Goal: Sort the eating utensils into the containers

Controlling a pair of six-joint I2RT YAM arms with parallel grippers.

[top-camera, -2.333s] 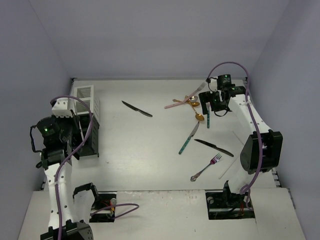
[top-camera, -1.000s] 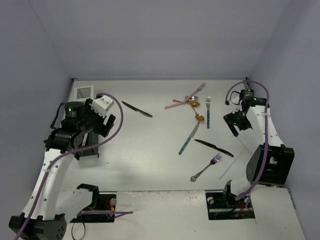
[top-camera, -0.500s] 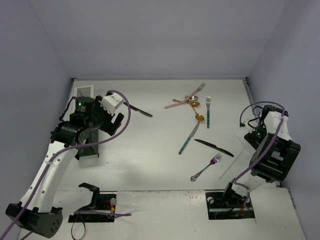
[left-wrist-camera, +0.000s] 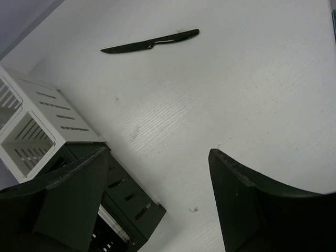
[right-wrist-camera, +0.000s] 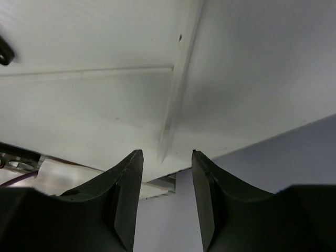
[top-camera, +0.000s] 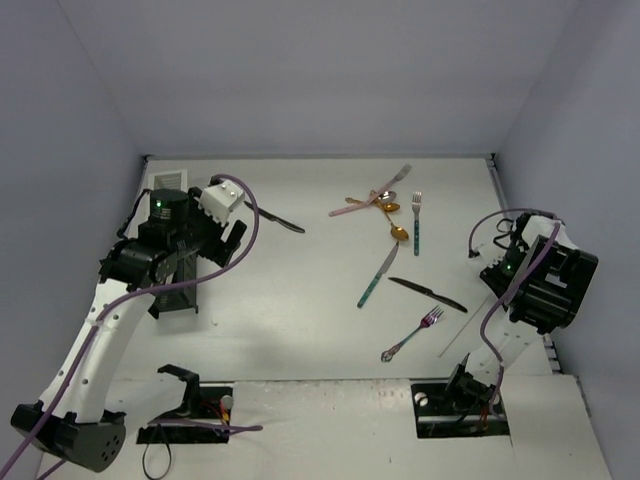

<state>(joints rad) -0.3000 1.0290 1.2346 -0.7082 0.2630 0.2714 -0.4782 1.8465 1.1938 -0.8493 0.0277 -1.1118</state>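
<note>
From above, a slim black knife (top-camera: 275,217) lies slantwise on the worktop (top-camera: 300,300), near the left hand (top-camera: 235,235). Left wrist: it looks glossy, tip toward the white caddy (left-wrist-camera: 31,126), and the hand gapes wide. Right wrist: the right hand (right-wrist-camera: 165,173) stands narrow, gripping nothing, over a thin white chopstick (right-wrist-camera: 178,79) running straight away.

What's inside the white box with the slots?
The white slotted cutlery caddy shows two open compartments with only slotted walls inside, no cutlery. Its other part runs off the picture's edge, and from above the left arm covers much of it.
</note>
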